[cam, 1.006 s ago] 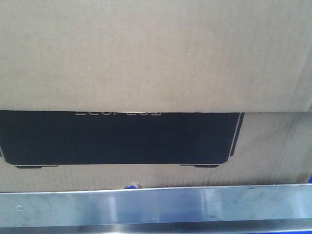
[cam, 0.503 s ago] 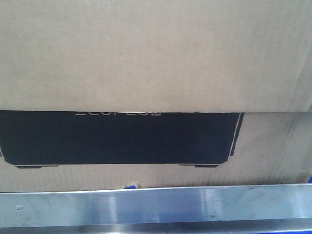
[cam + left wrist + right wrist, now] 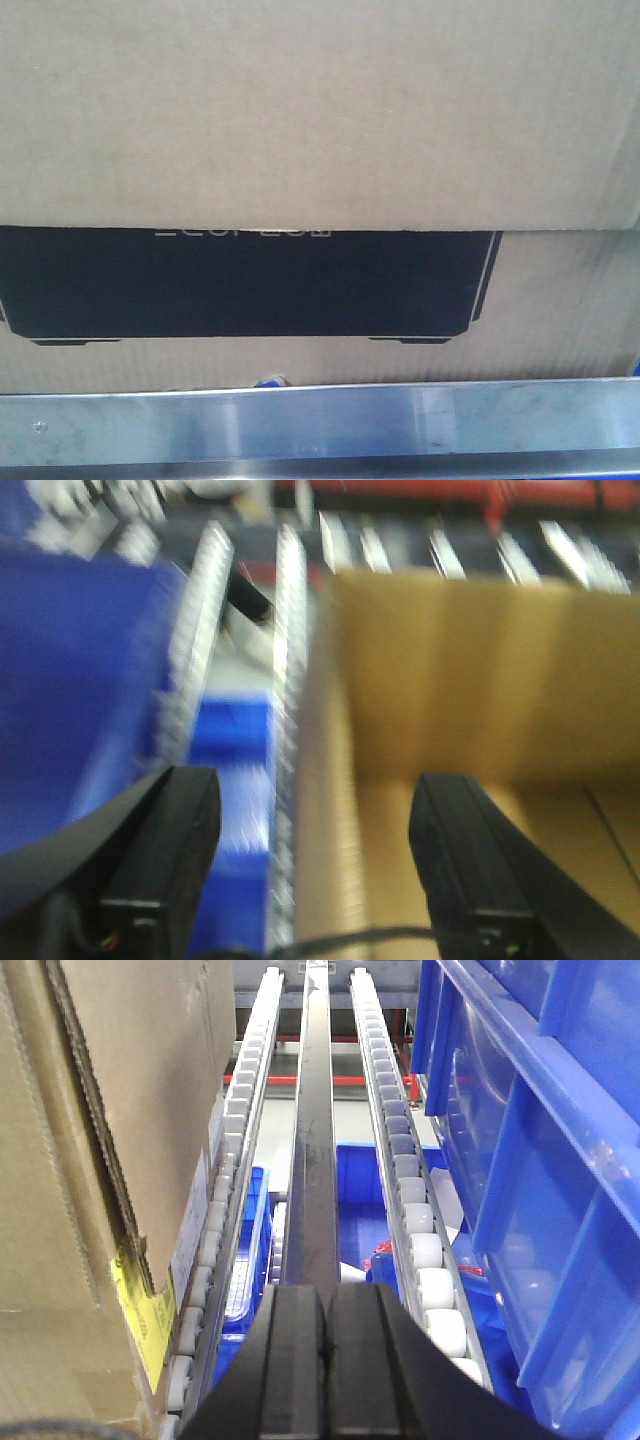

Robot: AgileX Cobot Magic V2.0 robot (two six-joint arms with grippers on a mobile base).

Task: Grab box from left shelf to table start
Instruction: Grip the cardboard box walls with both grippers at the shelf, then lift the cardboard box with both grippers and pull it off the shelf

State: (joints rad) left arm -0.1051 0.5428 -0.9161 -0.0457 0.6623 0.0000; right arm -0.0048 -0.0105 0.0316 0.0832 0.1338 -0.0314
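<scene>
Sitting on shelf [image 3: 320, 425]: box [image 3: 320, 110]; L fingers [image 3: 165, 850] apart, R fingers [image 3: 300, 1360] together.

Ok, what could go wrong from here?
The large brown cardboard box sits behind the shiny metal front rail; dragged out low, its bottom edge may catch.
The right claw is shut between the box and a blue plastic tray, holding nothing; a one-sided pull could skew the box.
The open left claw straddles a white roller lane; a finger might snag.

Black left pincer [image 3: 315, 800], ribbed black right pincer [image 3: 325, 1312], dark cable [image 3: 340, 941]
</scene>
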